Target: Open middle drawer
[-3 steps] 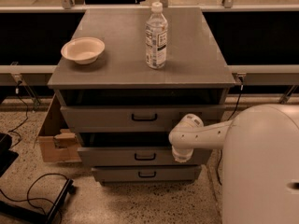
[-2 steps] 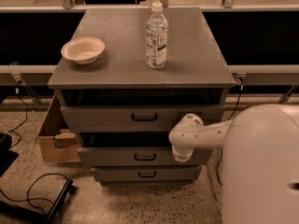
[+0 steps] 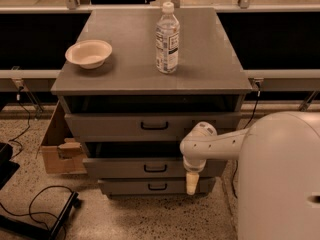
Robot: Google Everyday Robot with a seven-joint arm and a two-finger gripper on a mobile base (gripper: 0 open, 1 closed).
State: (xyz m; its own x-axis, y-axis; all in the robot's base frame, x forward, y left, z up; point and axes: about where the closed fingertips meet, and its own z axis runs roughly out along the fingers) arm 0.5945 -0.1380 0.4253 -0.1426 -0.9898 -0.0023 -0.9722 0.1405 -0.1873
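— Where does the middle drawer (image 3: 120,168) sit?
— Under the worktop's (image 3: 210,59) front edge, second of three. It has a flat grey front with a small black bar handle (image 3: 155,168) at its centre.
— Is it open?
— A dark gap shows above its front, and the front sits level.
— And the gripper (image 3: 191,184)?
— It hangs pointing down before the drawer's right end.

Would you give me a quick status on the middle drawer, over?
Claw low, right end of middle drawer, right of handle. Cardboard box left on floor, apart.
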